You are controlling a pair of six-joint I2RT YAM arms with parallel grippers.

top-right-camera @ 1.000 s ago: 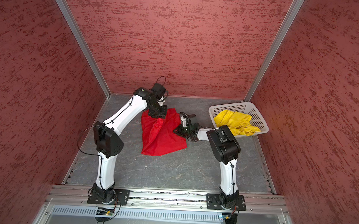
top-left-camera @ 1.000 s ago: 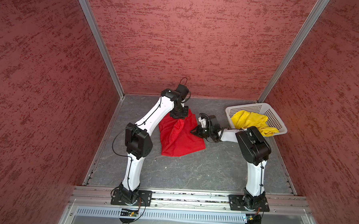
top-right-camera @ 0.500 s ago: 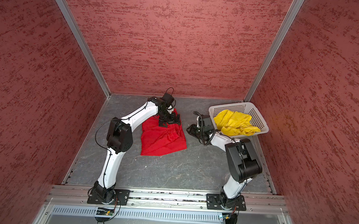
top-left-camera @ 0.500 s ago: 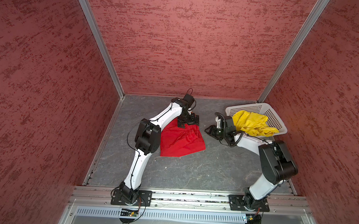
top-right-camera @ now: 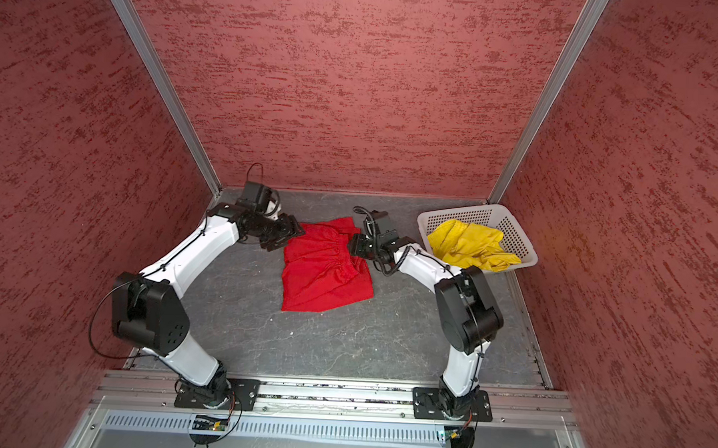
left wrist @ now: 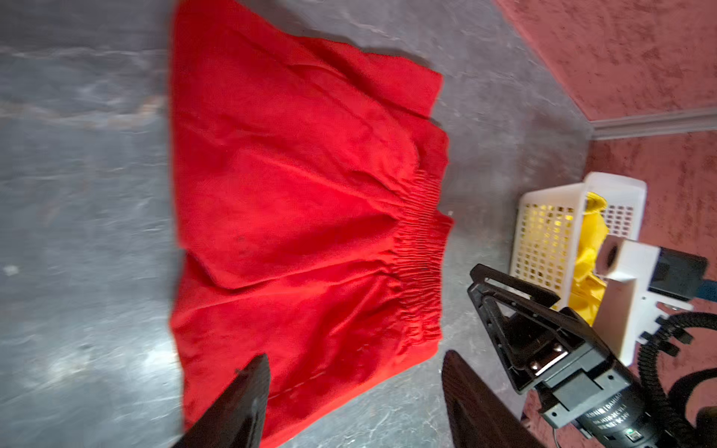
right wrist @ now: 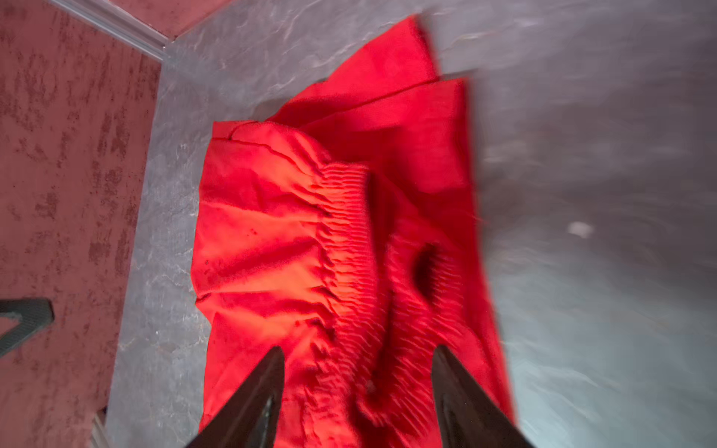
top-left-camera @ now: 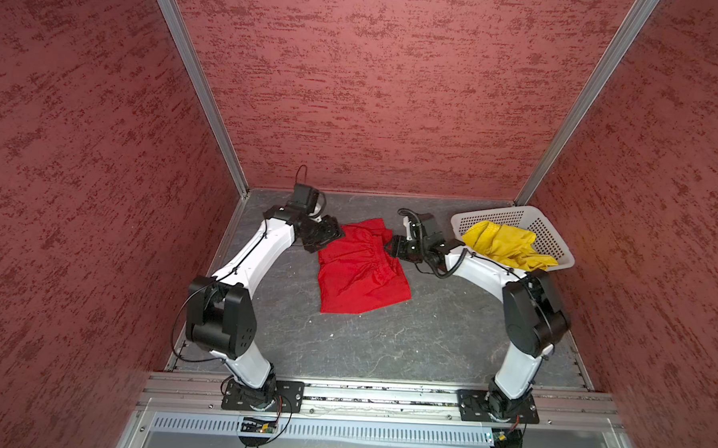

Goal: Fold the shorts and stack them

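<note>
The red shorts (top-left-camera: pixel 359 271) (top-right-camera: pixel 322 269) lie folded on the grey floor, their gathered waist (left wrist: pixel 421 248) (right wrist: pixel 345 240) running across the cloth. My left gripper (top-left-camera: pixel 327 234) (top-right-camera: pixel 290 234) (left wrist: pixel 355 355) hovers open at the cloth's far left corner, holding nothing. My right gripper (top-left-camera: pixel 391 249) (top-right-camera: pixel 353 245) (right wrist: pixel 359 347) stands open just over the waist's right end, with fabric below its fingers and none pinched. The yellow shorts (top-left-camera: pixel 506 244) (top-right-camera: pixel 469 244) (left wrist: pixel 589 248) sit crumpled in the basket.
A white perforated basket (top-left-camera: pixel 556 242) (top-right-camera: pixel 519 240) (left wrist: pixel 543 232) stands in the back right corner, close behind the right arm. Red textured walls enclose the floor on three sides. A metal rail (top-left-camera: pixel 383 394) carrying both arm bases runs along the front.
Both grippers have opened and let go of the red shorts, which now lie about as wide as before, the lifted fold laid down. The left gripper drew back to the left; the right gripper swung away and returned to the waist.
</note>
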